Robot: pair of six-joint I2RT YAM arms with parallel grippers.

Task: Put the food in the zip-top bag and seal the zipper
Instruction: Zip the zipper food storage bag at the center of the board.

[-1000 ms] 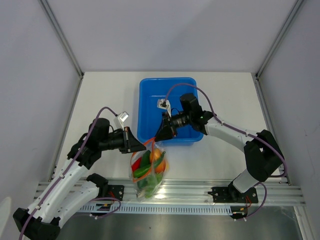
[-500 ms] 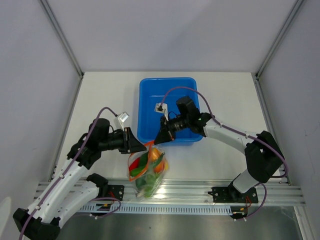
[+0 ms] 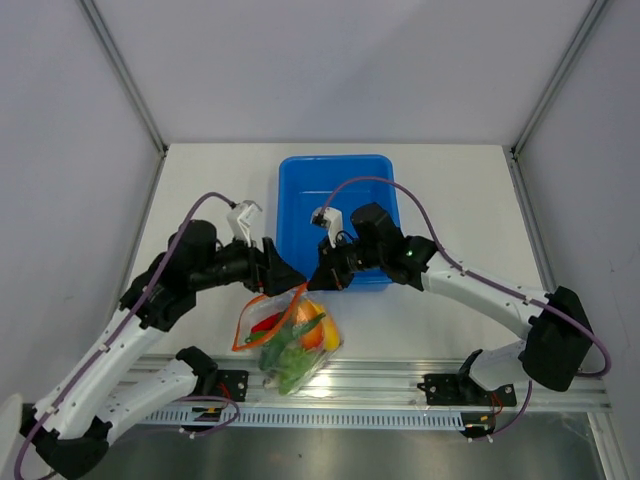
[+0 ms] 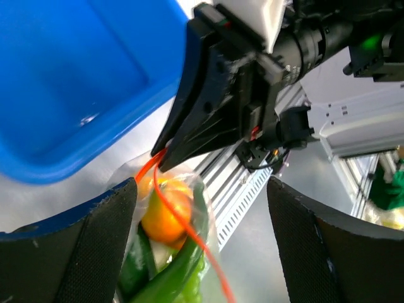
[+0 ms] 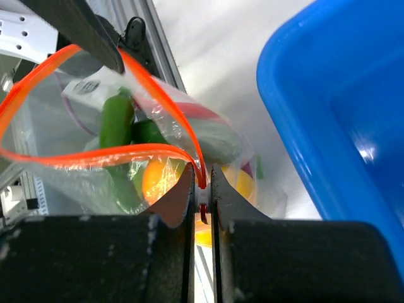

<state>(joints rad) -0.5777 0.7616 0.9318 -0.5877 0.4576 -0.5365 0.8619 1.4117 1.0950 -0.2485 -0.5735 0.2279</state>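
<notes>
Pinching zipper (image 5: 95,158), right end effector (image 5: 202,184); bag label (image 5: 95,86) unreadable.

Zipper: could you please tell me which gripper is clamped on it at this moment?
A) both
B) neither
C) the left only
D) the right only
D: the right wrist view shows the right gripper shut on the zipper, while the left wrist view shows the left gripper wide open, with neither finger touching the strip.

Orange-red zipper (image 5: 95,156), blue bin (image 3: 330,180)
</notes>
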